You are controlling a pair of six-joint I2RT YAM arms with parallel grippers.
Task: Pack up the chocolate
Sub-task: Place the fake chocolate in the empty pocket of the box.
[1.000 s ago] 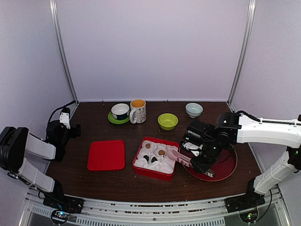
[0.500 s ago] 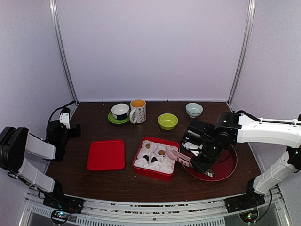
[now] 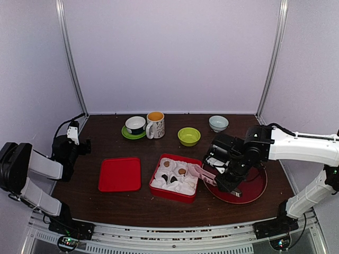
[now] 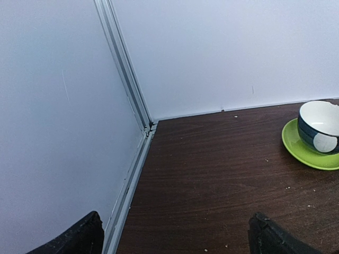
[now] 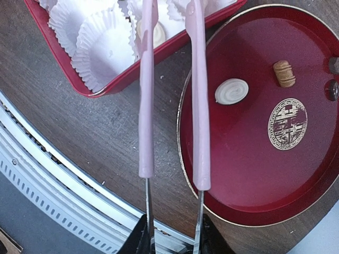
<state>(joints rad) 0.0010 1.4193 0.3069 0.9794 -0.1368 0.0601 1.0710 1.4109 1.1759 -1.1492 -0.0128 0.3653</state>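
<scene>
Nearest the arms' bases, the right end effector [image 5: 172,241] is seen clamped narrowly on the metal end of the pink-handled tongs [image 5: 197,95]. The two arms of the tongs are held apart and pointed over the rim of the red box [image 3: 177,197]; whether anything is pinched at their tips cannot be told. Beside the tongs, on the round red tray [image 5: 249,174], a cream-white swirl [image 5: 231,91] and a tan ribbed sweet [image 5: 284,73] are laid loose and apart, and two dark pieces are cut off at the picture's edge. More chocolate [image 3: 181,171], tan and dark, is seated in the white paper cups [image 5: 103,47] that line the box, just left of the tray. A red lid [image 3: 120,173] is laid flat to the left of the box. Further left, the left end effector [image 4: 175,241] is held wide apart above the table [image 4: 212,174]. Along the far edge are ranged a cup [image 3: 135,124] on a green saucer [image 4: 302,148], a mug [image 3: 155,125], a green bowl [image 3: 189,136] and a pale bowl [image 3: 218,123].
</scene>
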